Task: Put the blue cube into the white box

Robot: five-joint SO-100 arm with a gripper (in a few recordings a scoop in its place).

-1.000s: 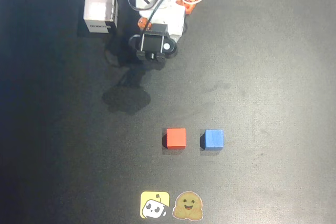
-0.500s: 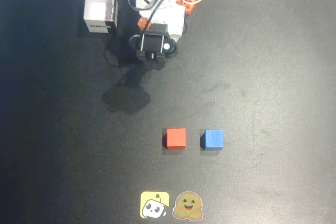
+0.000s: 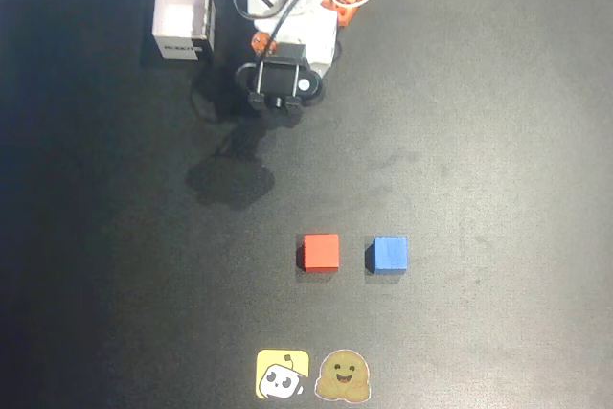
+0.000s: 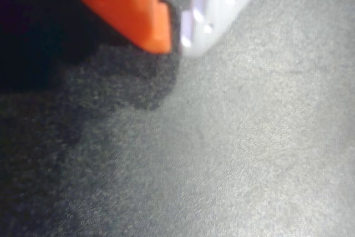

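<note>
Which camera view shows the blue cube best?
The overhead view: the blue cube lies there whole and sharp on the dark table, right of the red cube. The wrist view gives blurred table surface near the gripper.

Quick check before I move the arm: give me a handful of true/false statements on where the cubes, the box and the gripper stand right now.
1. The blue cube lies inside the white box. False: it sits on the table, far from the box.
2. In the overhead view, the red cube is left of the blue cube. True.
3. The two cubes touch. False: a gap of bare mat separates them.
4. The gripper holds a cube. False: nothing is between its fingertips, which sit close together.
5. Two stickers lie near the bottom edge of the overhead view. True.
</note>
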